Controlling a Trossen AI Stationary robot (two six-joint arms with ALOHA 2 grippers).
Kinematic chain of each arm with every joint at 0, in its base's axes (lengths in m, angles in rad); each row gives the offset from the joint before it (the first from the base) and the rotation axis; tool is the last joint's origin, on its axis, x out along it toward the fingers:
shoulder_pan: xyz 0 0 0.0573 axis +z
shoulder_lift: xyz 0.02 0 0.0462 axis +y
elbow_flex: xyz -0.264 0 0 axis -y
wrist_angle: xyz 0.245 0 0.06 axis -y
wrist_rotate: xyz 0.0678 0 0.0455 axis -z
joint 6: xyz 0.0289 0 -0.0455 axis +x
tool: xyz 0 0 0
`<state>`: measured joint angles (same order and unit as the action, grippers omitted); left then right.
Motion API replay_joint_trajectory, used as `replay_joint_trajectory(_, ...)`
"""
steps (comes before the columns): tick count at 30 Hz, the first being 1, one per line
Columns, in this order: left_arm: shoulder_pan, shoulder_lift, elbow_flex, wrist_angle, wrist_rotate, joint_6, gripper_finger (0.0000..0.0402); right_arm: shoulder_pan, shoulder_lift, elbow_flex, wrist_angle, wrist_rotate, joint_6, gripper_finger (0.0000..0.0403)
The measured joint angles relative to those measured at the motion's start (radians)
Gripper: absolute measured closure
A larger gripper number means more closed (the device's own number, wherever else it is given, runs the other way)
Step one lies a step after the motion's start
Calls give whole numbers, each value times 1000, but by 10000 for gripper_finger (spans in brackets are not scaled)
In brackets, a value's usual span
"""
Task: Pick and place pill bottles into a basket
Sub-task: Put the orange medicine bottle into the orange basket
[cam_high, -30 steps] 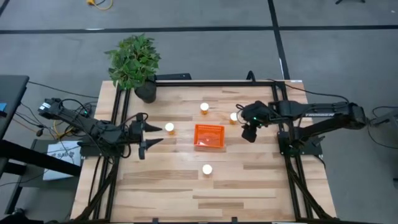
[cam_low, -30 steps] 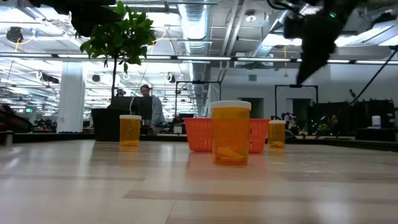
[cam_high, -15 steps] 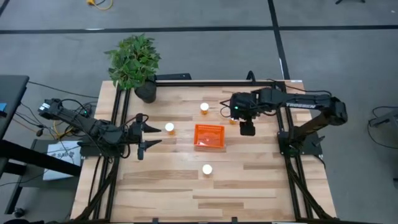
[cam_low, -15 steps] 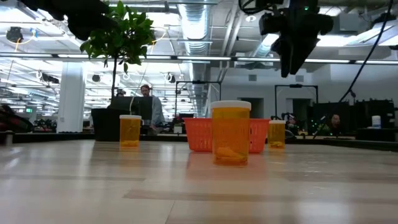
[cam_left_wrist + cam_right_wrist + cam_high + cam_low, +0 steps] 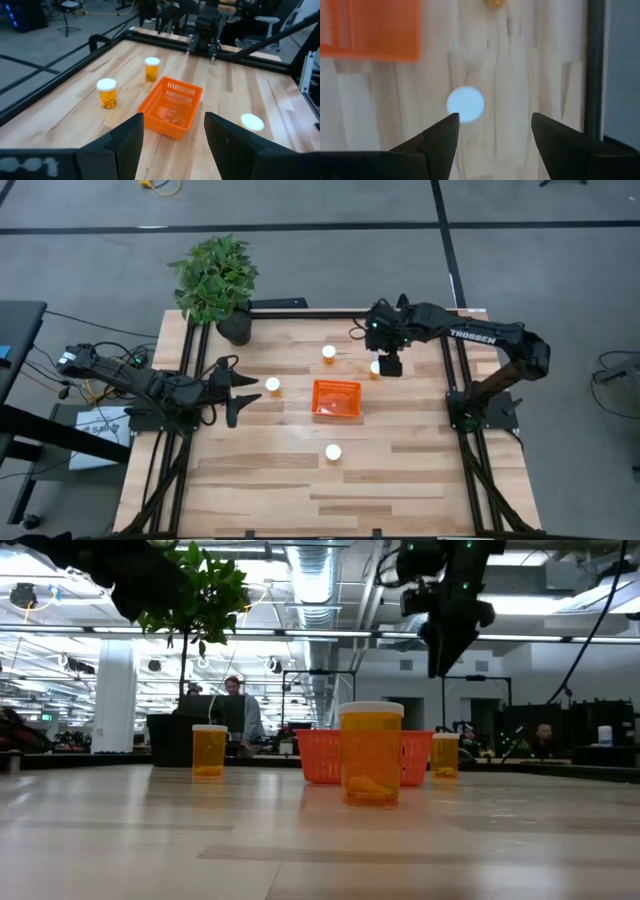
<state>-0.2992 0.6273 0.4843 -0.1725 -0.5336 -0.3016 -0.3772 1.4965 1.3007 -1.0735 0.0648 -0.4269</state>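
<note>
The orange mesh basket (image 5: 337, 399) stands mid-table, and also shows in the left wrist view (image 5: 172, 107). Four orange pill bottles with white caps stand upright on the wood: left of the basket (image 5: 272, 385), far of it (image 5: 328, 353), near of it (image 5: 333, 452), and right-far of it (image 5: 374, 366). My right gripper (image 5: 390, 366) hangs open above that last bottle, whose cap (image 5: 465, 104) shows between and beyond its fingers (image 5: 440, 137). The gripper is well clear of the table in the low view (image 5: 438, 660). My left gripper (image 5: 238, 388) is open and empty, left of the left bottle.
A potted plant (image 5: 215, 280) stands at the table's far left corner. Black frame rails (image 5: 452, 370) run along the table's left and right sides. Bare wood lies near of the basket (image 5: 330, 500). A person (image 5: 238, 710) sits in the room behind.
My right gripper has swung toward the table's far edge and a little left, from beside the basket's right side to above the right-far bottle. It has stayed open and clear of the table. The bottles and basket have kept still.
</note>
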Motion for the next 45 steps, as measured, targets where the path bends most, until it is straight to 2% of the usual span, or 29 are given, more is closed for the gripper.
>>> replay_joint_trajectory(9,34,0,0,-18,-1,-10,202,-11,29,2,0,12,-17,158)
replay_joint_trajectory(16,36,0,0,-21,-7,-15,202,-2,55,-1,-34,34,157,158)
replay_joint_trajectory(37,35,0,0,-22,-4,-60,202,28,63,-17,-12,-18,139,158)
replay_joint_trajectory(45,35,0,0,-21,4,-61,202,37,63,-17,13,-30,216,159)
